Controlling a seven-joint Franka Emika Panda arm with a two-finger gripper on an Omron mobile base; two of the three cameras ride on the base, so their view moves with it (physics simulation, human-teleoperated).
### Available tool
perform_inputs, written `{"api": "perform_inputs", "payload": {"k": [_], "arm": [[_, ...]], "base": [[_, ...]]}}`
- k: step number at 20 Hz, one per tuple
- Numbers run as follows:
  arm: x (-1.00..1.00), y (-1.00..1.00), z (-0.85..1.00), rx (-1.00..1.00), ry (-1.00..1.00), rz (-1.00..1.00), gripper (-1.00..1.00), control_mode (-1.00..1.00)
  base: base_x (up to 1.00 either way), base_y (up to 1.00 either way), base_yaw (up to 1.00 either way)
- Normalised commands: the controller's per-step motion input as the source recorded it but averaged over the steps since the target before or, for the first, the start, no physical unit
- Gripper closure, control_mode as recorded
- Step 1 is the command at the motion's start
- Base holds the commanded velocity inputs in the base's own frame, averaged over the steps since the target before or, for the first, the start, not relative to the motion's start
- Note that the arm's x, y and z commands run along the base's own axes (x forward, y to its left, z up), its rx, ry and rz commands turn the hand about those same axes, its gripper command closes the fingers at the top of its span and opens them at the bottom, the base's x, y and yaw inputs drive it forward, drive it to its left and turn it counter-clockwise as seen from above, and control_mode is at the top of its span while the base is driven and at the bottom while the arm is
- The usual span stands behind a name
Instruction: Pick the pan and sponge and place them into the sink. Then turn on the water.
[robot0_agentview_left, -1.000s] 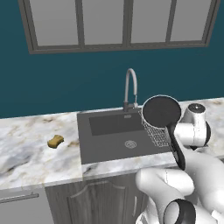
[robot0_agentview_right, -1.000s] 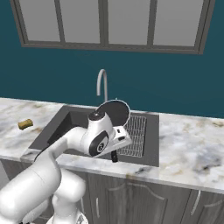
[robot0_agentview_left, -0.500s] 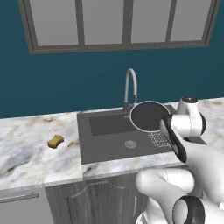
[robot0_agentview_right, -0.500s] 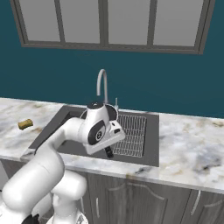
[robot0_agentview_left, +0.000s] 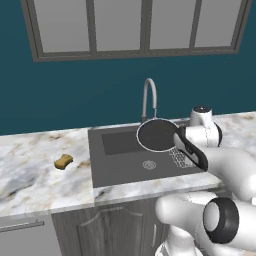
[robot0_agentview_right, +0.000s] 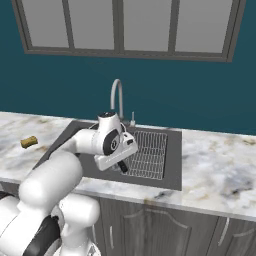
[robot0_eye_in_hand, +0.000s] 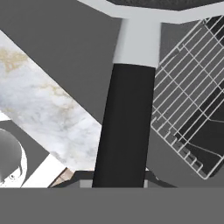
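Pan (robot0_agentview_left: 156, 135): you hold it over the sink (robot0_agentview_left: 120, 165), near its back edge.
Fingers: pinching the pan's handle (robot0_eye_in_hand: 124, 127).
Sponge (robot0_agentview_left: 63, 161): counter (robot0_agentview_left: 35, 170), left of sink.

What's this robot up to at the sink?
The white arm is holding a black pan by its handle, with the gripper shut on it, above the sink near the faucet. It hasn't let go of the pan. A small sponge lies on the counter to the sink's left. No water is running.
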Motion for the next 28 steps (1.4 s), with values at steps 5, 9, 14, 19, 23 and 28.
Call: {"api": "perform_inputs", "payload": {"k": [5,9,14,19,23,28], "arm": [[0.47,0.14,-0.04,0.0,0.1,0.08,1.0,-1.0],[0.4,0.22,-0.11,0.0,0.1,0.09,1.0,-1.0],[0.26,0.22,-0.19,0.0,0.09,0.1,1.0,-1.0],[0.1,0.17,-0.3,0.0,0.05,0.09,1.0,-1.0],[0.13,0.17,-0.35,0.0,0.04,0.08,1.0,-1.0],[0.21,0.18,-0.27,0.0,0.02,0.06,1.0,-1.0]], "base": [[0.0,0.0,0.0],[0.0,0.0,0.0],[0.0,0.0,0.0],[0.0,0.0,0.0],[0.0,0.0,0.0],[0.0,0.0,0.0]]}}
